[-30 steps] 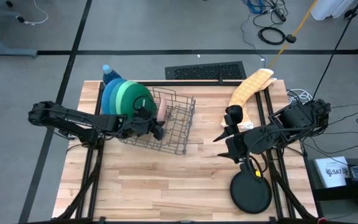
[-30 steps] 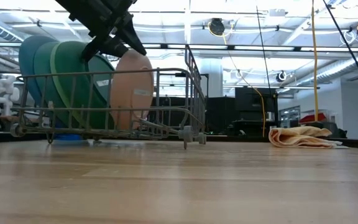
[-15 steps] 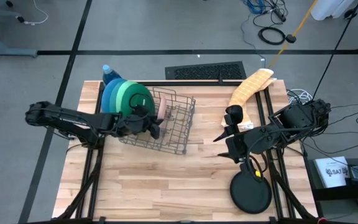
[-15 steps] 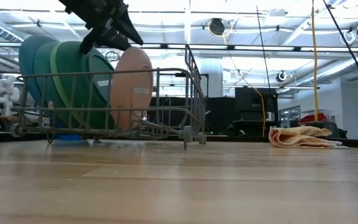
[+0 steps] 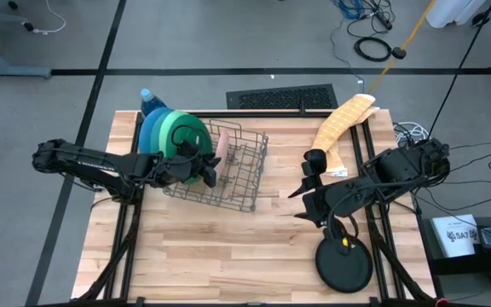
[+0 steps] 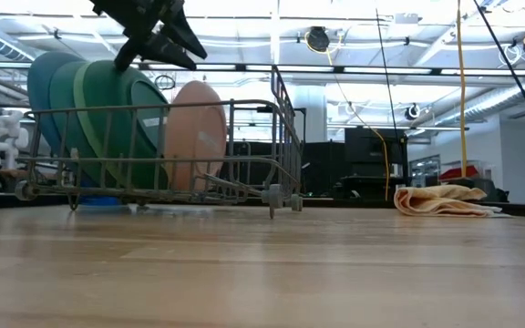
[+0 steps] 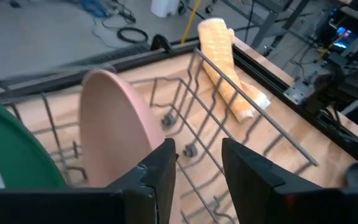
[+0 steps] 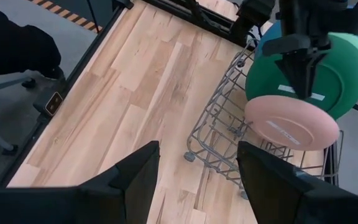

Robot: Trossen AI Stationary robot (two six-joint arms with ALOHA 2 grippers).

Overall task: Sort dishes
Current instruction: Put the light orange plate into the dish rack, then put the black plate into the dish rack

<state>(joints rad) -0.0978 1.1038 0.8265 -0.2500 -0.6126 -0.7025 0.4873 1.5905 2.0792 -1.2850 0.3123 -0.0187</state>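
Four plates stand on edge in the wire dish rack: blue, teal, green and the smaller pink plate nearest the rack's open part. My left gripper is open and hovers just above the pink plate's top edge, clear of it. The black plate lies flat at the table's near right edge. My right gripper is open and empty above the table, between the rack and the black plate.
A blue soap bottle stands behind the rack at the far left. A folded yellow cloth lies at the far right. Bare wood stretches across the table's near middle.
My left gripper has risen and drawn back toward the table's left edge, coming away from the pink plate's top. The pink plate has sunk a little lower in the rack. My right gripper has shifted slightly toward the left and near edges.
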